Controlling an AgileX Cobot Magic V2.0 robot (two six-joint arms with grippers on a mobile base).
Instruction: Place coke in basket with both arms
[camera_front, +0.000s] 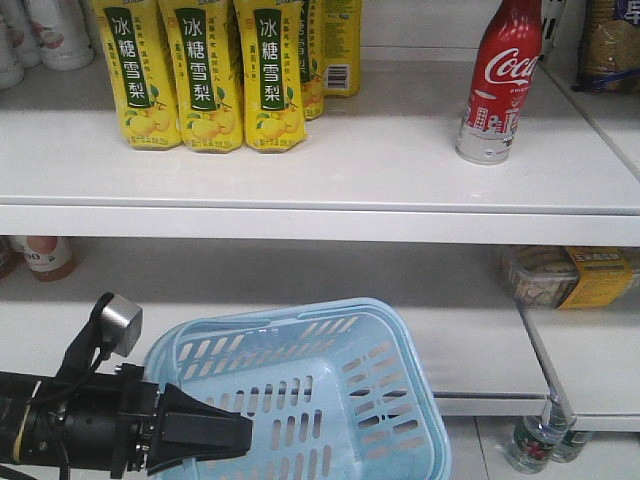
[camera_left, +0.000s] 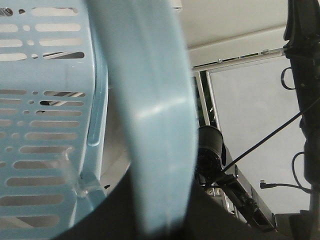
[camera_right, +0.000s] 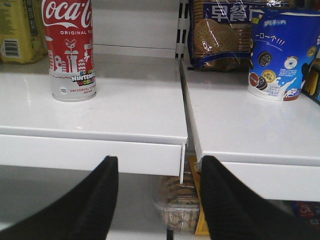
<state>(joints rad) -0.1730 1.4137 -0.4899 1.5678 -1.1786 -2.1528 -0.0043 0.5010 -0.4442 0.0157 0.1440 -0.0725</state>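
Observation:
The coke (camera_front: 500, 85) stands upright at the right of the upper white shelf; in the right wrist view it (camera_right: 70, 50) is up and to the left, well apart from my gripper. The light blue basket (camera_front: 330, 375) hangs below, in front of the lower shelf. My left gripper (camera_front: 243, 433) reaches in from the lower left, shut on the basket's near side. In the left wrist view its handle (camera_left: 155, 115) runs between the dark jaws of the left gripper (camera_left: 160, 222), with the slotted wall (camera_left: 45, 125) to the left. My right gripper (camera_right: 159, 172) is open and empty, below the shelf's front edge.
Yellow pear-drink cartons (camera_front: 205, 75) stand at the upper shelf's left. A biscuit bag (camera_right: 220, 35) and a blue cup (camera_right: 277, 55) sit on the adjoining right shelf. A clear snack box (camera_right: 177, 200) lies on the lower shelf. Bottles (camera_front: 535, 440) stand on a still lower shelf.

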